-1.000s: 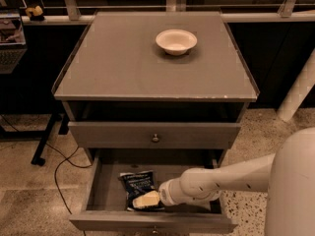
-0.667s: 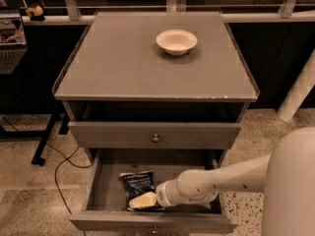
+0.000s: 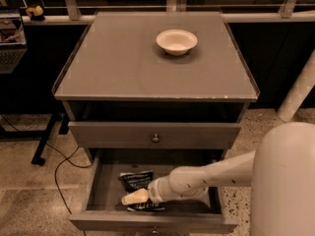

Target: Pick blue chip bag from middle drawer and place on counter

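The blue chip bag [image 3: 136,182] lies flat on the floor of the open middle drawer [image 3: 106,191], left of centre, dark with white lettering. My arm reaches in from the right, and the gripper [image 3: 132,198] is low inside the drawer, right over the bag's near half, with a pale fingertip [image 3: 134,197] pointing left. The near part of the bag is hidden under it. The counter [image 3: 123,63] is the flat grey cabinet top above.
A white bowl [image 3: 176,41] sits on the counter towards the back right. The closed drawer front with a round knob [image 3: 155,138] overhangs the back of the open drawer. A cable [image 3: 58,167] and a black stand leg lie on the floor at left.
The gripper has shifted slightly left and down over the bag inside the drawer. The bag has not visibly moved.
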Motion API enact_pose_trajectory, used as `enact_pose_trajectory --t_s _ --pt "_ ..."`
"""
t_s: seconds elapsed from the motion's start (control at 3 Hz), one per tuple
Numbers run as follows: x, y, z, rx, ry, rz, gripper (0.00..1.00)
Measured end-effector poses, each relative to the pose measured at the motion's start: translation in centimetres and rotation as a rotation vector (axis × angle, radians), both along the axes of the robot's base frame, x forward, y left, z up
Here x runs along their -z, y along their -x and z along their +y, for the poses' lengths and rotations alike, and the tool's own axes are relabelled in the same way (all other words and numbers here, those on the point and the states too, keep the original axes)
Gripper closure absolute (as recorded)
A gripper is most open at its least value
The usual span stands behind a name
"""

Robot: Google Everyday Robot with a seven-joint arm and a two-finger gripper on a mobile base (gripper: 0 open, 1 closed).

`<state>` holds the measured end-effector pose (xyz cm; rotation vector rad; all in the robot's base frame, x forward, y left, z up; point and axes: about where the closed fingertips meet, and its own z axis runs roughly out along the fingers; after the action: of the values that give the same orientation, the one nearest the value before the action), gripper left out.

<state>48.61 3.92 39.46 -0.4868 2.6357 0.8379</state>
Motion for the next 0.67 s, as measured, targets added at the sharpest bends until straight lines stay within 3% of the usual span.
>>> enact_pose_trajectory --t_s 0.33,0.67 --pt "1.09 -0.24 1.1 -0.027 0.013 0.005 0.0" --pt "1.1 -0.22 1.18 -0.029 0.013 0.005 0.19"
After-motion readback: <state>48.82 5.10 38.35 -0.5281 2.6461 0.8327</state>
